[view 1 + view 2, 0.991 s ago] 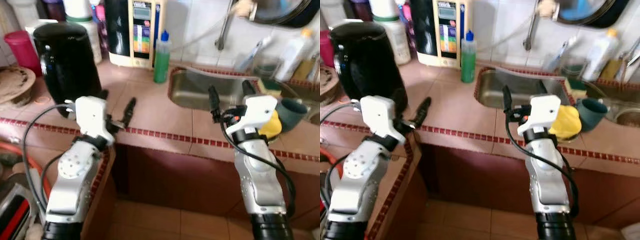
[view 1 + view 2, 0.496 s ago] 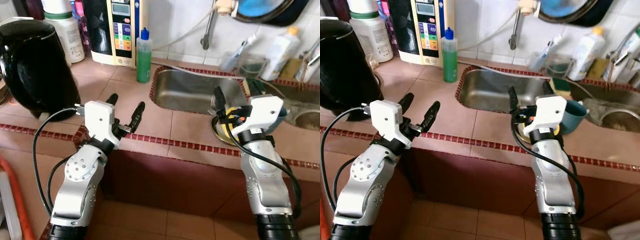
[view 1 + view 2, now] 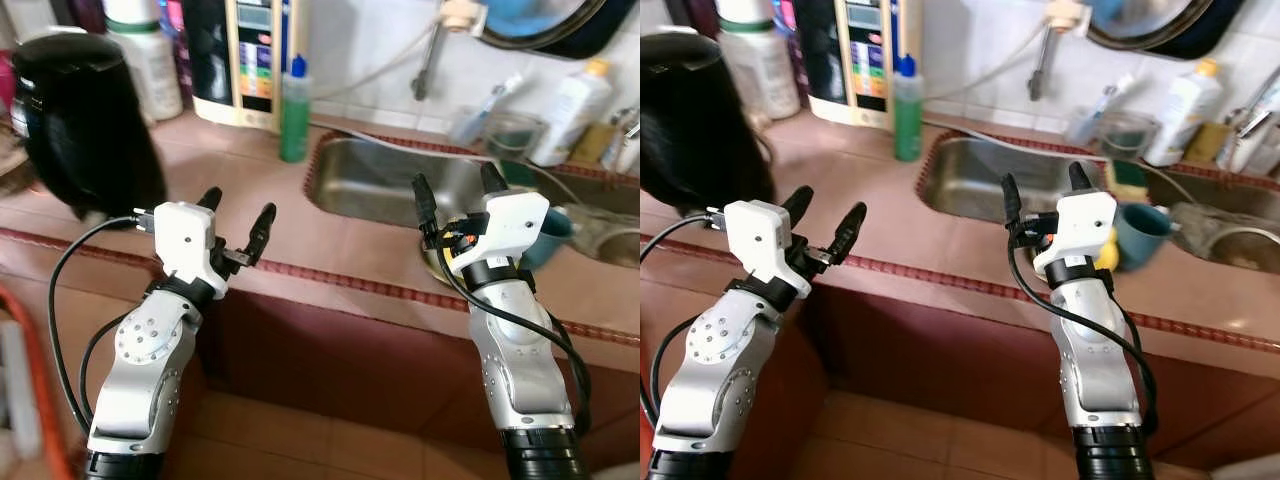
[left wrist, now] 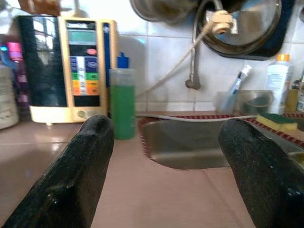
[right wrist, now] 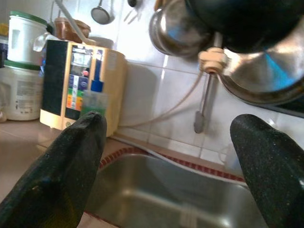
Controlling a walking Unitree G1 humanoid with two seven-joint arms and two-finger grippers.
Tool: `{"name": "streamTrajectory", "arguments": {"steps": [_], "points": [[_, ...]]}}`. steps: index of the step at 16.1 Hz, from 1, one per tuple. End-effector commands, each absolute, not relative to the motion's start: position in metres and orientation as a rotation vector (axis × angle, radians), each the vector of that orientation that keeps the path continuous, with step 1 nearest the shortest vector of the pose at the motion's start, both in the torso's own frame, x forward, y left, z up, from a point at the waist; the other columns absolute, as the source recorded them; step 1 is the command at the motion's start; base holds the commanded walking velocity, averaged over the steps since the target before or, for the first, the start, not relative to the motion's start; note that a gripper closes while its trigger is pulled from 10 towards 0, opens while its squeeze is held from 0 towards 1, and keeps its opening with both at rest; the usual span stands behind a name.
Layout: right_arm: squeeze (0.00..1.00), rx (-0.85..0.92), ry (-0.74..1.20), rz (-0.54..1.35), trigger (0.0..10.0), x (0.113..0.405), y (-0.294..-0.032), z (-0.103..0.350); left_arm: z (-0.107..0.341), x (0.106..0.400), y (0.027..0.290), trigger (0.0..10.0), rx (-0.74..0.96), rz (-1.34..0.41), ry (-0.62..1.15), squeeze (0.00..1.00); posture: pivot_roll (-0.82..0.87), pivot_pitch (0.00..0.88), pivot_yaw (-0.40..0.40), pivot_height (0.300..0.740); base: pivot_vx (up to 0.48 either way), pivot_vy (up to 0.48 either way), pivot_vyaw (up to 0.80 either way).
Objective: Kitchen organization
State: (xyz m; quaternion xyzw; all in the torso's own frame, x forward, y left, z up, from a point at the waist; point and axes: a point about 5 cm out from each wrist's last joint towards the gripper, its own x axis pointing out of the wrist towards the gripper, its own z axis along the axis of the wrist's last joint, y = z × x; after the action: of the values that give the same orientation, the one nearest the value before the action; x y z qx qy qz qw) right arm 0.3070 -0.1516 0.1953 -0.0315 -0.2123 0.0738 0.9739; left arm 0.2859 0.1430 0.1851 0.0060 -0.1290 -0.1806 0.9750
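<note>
Left eye view: I stand at the tiled worktop (image 3: 300, 215), both arms raised over its near edge. My left gripper (image 3: 236, 222) has its fingers spread wide, nothing between them, hovering above the red tile border. My right gripper (image 3: 452, 195) is likewise wide open and empty, at the near rim of the sink (image 3: 390, 180). No single item is named for tidying; my guess at candidates: the teal cup (image 3: 1140, 235) just right of my right gripper, with something yellow (image 3: 1106, 249) tucked behind that wrist, so the right arm is much the nearer. The green bottle (image 3: 294, 110) stands upright at the far side, ahead and slightly right of my left gripper; the black kettle (image 3: 85, 125) sits far left of it. Left wrist view looks level along the fingers (image 4: 76, 185) to the bottle, the beige appliance (image 4: 66, 71) and a sponge (image 4: 278, 121). Right wrist view tilts upward: tap (image 5: 209, 80) and hanging pans (image 5: 247, 52) over the basin.
</note>
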Motion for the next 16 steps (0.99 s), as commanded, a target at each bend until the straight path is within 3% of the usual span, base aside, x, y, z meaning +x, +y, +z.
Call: {"name": "streamTrajectory", "arguments": {"steps": [1,12,16], "points": [[0.0,-0.075,-0.429,0.136,10.0,0.3072,-0.1569,0.1969,0.1875,0.2855,0.1363,10.0,0.004,-0.388,-0.268,0.0,0.01,0.0,-0.067,0.732,0.0,-0.48,0.0],[0.0,-0.075,-0.425,0.148,10.0,0.3079,-0.1542,0.1959,0.1827,0.2853,0.1321,10.0,0.04,-0.402,-0.236,0.0,0.01,0.0,-0.072,0.732,0.0,-0.48,0.0],[0.0,-0.076,-0.409,0.151,10.0,0.3088,-0.1539,0.1932,0.178,0.2845,0.1285,10.0,0.024,-0.419,-0.198,0.0,0.02,0.0,-0.074,0.732,0.0,0.0,0.0]]}}
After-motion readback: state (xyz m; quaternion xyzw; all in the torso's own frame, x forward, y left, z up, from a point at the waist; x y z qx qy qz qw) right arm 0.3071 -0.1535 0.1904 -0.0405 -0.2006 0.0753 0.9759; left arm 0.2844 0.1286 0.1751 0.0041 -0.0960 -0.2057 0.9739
